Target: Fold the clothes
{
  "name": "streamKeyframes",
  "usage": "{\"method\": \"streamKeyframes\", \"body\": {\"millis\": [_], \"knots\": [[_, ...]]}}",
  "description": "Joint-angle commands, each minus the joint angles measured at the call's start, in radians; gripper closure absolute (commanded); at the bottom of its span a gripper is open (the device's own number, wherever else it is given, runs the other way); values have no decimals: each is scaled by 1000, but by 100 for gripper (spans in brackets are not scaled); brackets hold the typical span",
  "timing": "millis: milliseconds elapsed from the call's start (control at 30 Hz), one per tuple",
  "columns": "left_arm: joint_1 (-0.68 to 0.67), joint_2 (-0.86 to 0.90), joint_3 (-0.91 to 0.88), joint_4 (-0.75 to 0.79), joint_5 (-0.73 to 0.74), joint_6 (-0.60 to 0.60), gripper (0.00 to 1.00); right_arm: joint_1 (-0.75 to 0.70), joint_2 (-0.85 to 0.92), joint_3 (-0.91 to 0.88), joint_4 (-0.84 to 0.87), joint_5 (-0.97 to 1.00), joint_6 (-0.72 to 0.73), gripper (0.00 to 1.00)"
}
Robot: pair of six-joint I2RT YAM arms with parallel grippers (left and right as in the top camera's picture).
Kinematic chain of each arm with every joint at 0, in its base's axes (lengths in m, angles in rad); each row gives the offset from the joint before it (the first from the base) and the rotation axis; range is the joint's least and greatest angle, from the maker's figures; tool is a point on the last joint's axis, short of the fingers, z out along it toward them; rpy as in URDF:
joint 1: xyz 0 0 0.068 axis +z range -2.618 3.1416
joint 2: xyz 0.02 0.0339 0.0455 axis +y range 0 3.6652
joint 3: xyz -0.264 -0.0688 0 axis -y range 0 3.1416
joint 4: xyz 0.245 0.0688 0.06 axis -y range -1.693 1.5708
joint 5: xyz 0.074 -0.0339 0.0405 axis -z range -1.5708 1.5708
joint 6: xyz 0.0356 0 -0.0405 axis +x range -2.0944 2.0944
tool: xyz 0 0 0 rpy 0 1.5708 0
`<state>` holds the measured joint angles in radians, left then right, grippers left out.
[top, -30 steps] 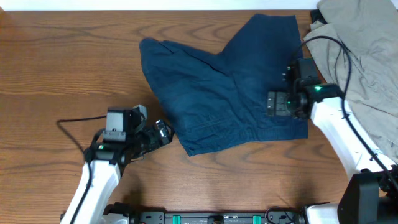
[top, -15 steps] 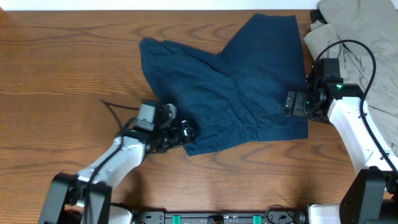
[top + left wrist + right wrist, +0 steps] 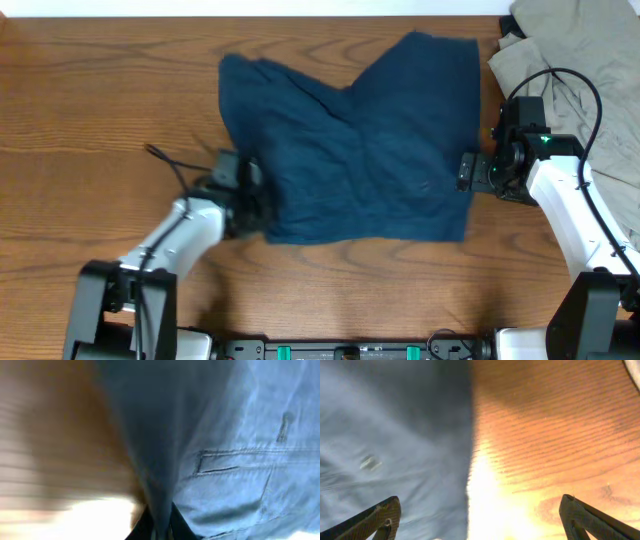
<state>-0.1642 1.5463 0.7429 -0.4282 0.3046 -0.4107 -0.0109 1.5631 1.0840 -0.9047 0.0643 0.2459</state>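
Left side first: left pincer (image 3: 247,196) toward the front-left of the surface (image 3: 90,110), clamped on the left hem of the blue shorts (image 3: 370,150). Confirmed in the wrist view, with cloth pinched between the fingertips (image 3: 176,529); blurred there, so can't tell how deep the bite is. Shorts spread fairly flat mid-surface, reaching toward the far edge, one leg angled at the far-right corner, pocket side up. Right of that: right pincer (image 3: 468,172) spread wide, holding nothing, parked just beside the shorts' right edge. In its own view straddling that edge, one finger (image 3: 380,520) over cloth, the other over bare wood. Further right: grey-beige garment (image 3: 575,70) heaped in the far-right corner, just beside the shorts, maybe touching, can't tell. Reads as early in the fold, no crease made yet. Risks from here: could lose the hem on a fast pull, given a thin pinch. Could drag the whole pair sideways instead of folding it, with nothing pinning the right side. Could catch only wood on the right if closed off-edge. Could snag the grey heap on any swing toward the far-right corner.
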Motion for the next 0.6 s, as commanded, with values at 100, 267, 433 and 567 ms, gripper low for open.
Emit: {"method": "streamKeyframes", "body": {"millis": [100,267,433,567], "knots": [[194,-22,284,-65,-310,170,94,-3,-13,6,-20,-44,8,1],[306,-22,414,-97,-292,109,37,-3,-13,6,-33,-55,8,1],[323,-20,424,-233,-90,90,2,-3,-13,6,-29,-66,8,1],[280,-17,410,-397,86,59,2,-3,-13,6,-8,-107,8,1]]}}
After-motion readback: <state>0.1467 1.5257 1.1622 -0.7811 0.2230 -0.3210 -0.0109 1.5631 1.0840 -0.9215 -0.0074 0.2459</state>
